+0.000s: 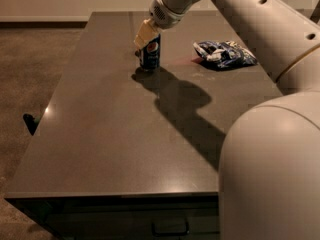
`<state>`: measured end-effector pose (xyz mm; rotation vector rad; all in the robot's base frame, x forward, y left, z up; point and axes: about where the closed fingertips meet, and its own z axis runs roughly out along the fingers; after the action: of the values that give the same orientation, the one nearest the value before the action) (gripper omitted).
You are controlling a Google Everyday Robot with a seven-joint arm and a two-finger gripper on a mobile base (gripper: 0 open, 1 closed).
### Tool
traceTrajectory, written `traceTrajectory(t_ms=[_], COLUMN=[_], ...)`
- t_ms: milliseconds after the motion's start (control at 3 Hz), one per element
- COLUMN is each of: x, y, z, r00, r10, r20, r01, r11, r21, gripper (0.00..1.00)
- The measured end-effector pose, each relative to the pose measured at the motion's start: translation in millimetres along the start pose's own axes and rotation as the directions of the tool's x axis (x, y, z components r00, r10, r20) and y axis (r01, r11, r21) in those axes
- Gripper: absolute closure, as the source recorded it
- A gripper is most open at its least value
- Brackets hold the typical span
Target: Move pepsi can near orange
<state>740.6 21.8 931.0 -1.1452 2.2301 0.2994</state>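
Note:
The pepsi can (150, 54) is dark blue with a round red, white and blue logo. It stands upright on the dark table (115, 129), at the far middle. My gripper (145, 35) comes down from the upper right and is opening around the top of the can, with a pale finger (141, 34) against its left side. The orange (137, 53) is almost wholly hidden behind the can and the finger. Only a small sliver of it shows at the can's left edge, right beside the can.
A flat blue and white snack bag (224, 53) lies on the table to the right of the can. My arm and body fill the right side of the view. The table's left edge drops to a brown carpet floor (30, 69).

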Motion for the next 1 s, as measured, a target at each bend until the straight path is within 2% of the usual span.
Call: traceTrajectory(t_ms=[667,1000], x=[-0.9,0.9], y=[-9.5,-11.5], z=[12.9,15.7], r00=[1.0,0.999], r10=[0.014,0.009], r20=[-0.02,-0.041], r01=[-0.014,-0.008], r11=[0.9997,0.9997], r21=[0.021,0.024], gripper=[0.13,0.0])
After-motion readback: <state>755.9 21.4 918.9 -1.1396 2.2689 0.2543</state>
